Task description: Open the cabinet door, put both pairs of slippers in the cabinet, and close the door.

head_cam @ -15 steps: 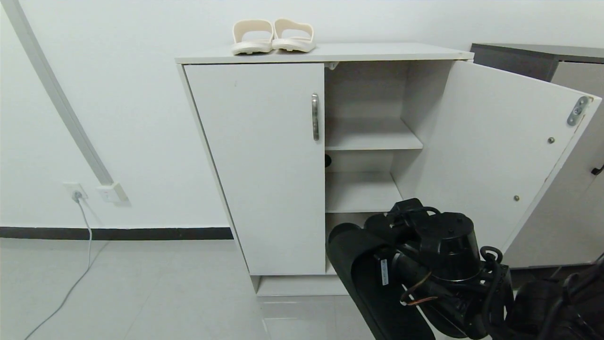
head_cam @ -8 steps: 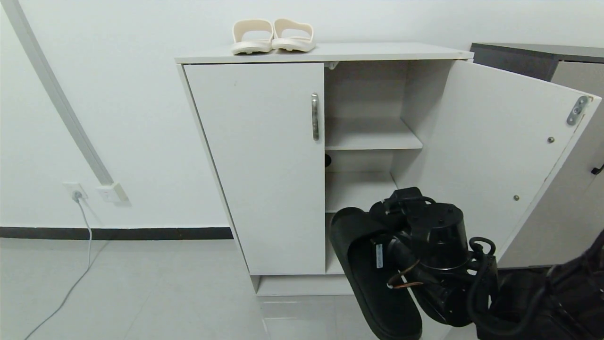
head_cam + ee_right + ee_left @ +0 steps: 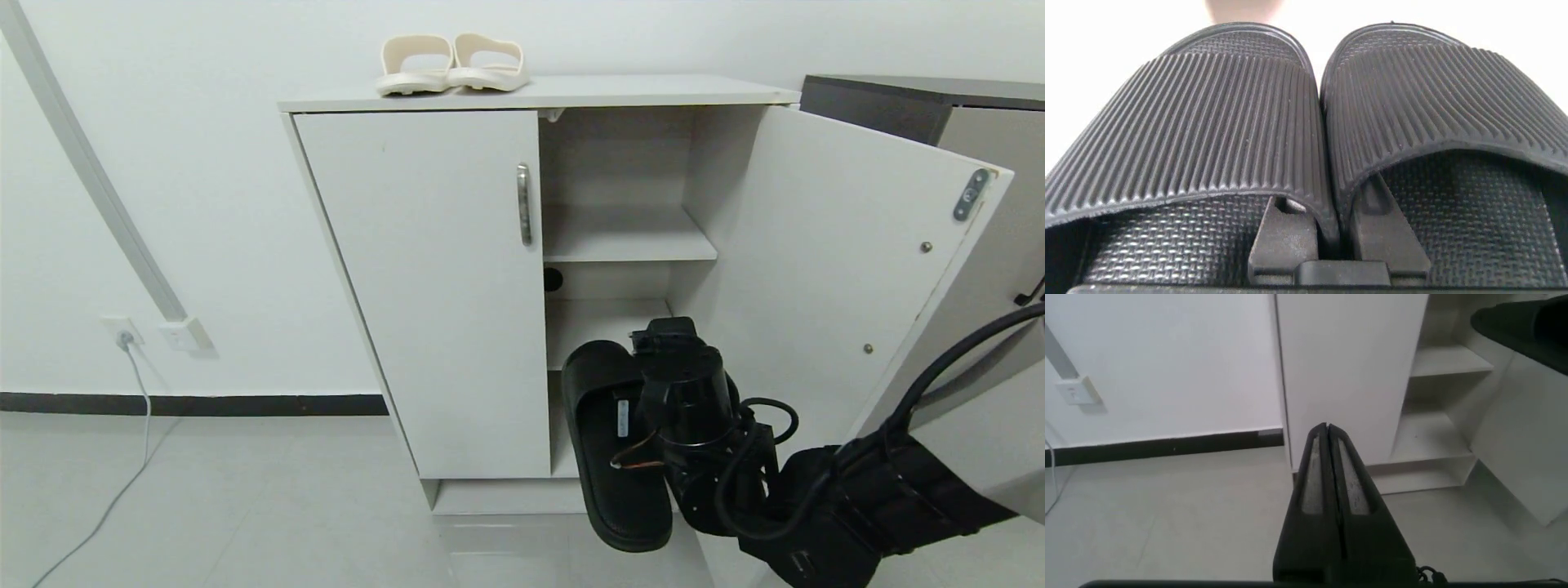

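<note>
In front of the cabinet's [image 3: 424,286] open right bay: the right gripper [image 3: 1331,245] has its jaws clamped on the black slippers [image 3: 616,441], pinching the inner edges of both where they meet under the straps. The pair hangs clear of the floor.

- Long axis runs from the heels, low and towards the robot, up to the toes, which point into the opening. The toes sit about level with the front edge of the middle shelf [image 3: 596,327].
- The target bay lies straight ahead of the jaws, so a forward push along the slippers' length looks like the next move. The open door [image 3: 833,269] stands just beside the right arm, so side clearance is tight.
- The left gripper [image 3: 1327,474] has its jaws pressed together on nothing and hangs over the floor, well apart from the bay. The right arm is nearer.
- The cream slippers [image 3: 453,61] sit on the cabinet top, not yet stowed.
</note>
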Controlling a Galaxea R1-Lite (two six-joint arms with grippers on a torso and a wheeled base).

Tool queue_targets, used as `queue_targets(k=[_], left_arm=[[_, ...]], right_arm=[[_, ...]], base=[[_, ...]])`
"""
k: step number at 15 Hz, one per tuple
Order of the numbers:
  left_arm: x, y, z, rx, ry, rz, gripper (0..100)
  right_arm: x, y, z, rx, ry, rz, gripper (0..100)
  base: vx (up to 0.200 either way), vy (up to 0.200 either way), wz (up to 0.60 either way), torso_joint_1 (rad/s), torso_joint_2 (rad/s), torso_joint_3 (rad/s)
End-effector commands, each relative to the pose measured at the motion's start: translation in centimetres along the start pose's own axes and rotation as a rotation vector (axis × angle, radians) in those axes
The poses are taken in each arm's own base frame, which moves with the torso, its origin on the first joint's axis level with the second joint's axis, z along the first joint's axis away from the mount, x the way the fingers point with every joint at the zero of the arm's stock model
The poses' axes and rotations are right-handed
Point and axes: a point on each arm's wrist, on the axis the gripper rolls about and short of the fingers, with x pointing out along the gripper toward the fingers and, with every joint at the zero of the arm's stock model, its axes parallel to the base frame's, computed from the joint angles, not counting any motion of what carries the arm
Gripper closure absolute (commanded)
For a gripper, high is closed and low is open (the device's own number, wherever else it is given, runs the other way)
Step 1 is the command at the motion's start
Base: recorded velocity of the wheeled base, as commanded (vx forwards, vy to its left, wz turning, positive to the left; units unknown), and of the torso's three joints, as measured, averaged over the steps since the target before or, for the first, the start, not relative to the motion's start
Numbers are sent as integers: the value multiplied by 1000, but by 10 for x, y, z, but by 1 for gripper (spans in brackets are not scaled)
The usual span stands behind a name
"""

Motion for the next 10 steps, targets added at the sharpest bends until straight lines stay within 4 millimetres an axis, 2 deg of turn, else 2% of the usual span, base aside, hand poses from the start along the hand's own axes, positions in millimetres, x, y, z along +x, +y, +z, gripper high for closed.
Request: queue_targets(k=[1, 6, 10], left_arm=[[0, 0, 0, 0, 3, -1, 100], [0, 0, 0, 0, 3, -1, 100], [0, 0, 0, 0, 3, -1, 100]], right_arm=[[1, 2, -4, -6, 6, 4, 100], [2, 5, -7, -6, 4, 9, 100], [20, -8, -17, -24, 32, -50, 100]], base=[[0, 0, 0, 0, 0, 0], [0, 0, 0, 0, 0, 0], [0, 0, 0, 0, 0, 0]])
